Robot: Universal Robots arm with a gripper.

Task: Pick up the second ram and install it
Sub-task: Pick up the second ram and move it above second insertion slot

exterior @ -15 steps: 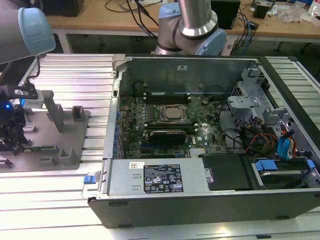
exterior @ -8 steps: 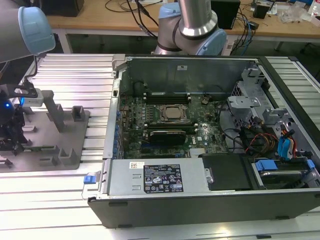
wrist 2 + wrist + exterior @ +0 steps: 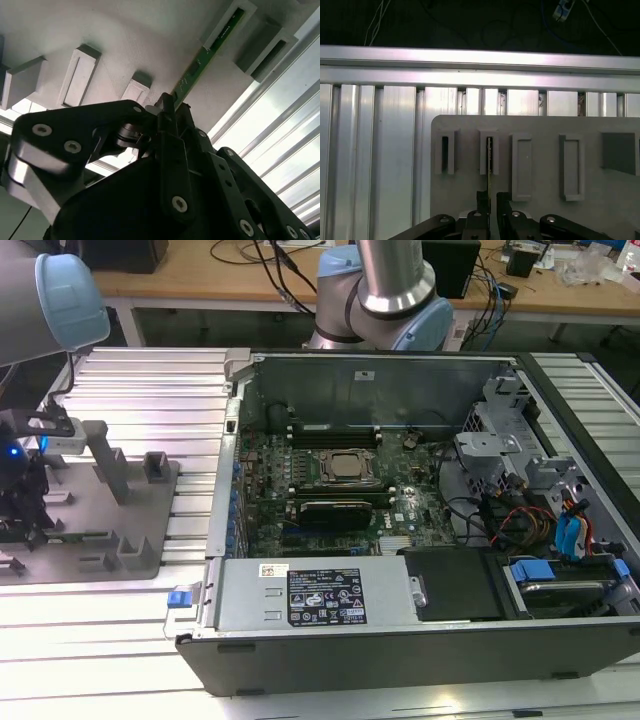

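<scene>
The second ram (image 3: 200, 62), a thin green stick, stands on edge in a slotted holder of the grey tray (image 3: 125, 40). In the first wrist view the second ram (image 3: 490, 160) runs from its slot straight down between my fingers. My gripper (image 3: 175, 102) straddles the near end of the stick, and its jaws are still part open around it. In the first wrist view the gripper (image 3: 491, 196) sits just in front of the slot. In the exterior view my gripper (image 3: 20, 510) hangs low over the tray (image 3: 150, 540) at the exterior view's left.
An open computer case (image 3: 400, 630) lies to the exterior view's right of the tray, its motherboard (image 3: 330, 490) exposed with memory slots (image 3: 330, 432) above the processor. Other upright holders (image 3: 110, 460) rise from the tray. Ribbed aluminium rails (image 3: 370, 150) surround it.
</scene>
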